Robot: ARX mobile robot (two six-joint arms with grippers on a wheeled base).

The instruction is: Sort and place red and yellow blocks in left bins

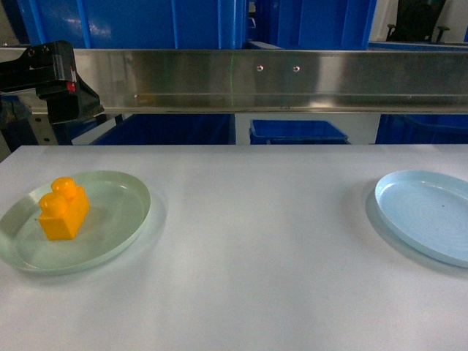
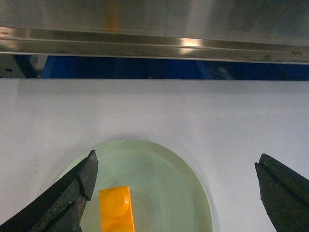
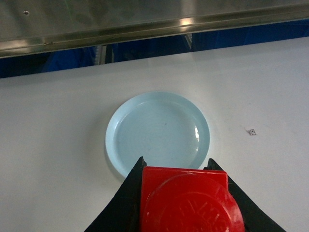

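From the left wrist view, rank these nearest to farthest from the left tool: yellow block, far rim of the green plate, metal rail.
1. Yellow block: between the open fingers of the left tool, toward its left finger.
2. Green plate far rim: just ahead, centre.
3. Metal rail: beyond the table's far edge, along the top.

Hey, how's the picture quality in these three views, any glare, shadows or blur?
Head view: even light, a soft shadow right of the green plate, and the yellow block is sharp. Left wrist view: bright glare on the metal rail, dark jaws slightly soft. Right wrist view: the red block is close and blurry, with a small glint on the blue plate.
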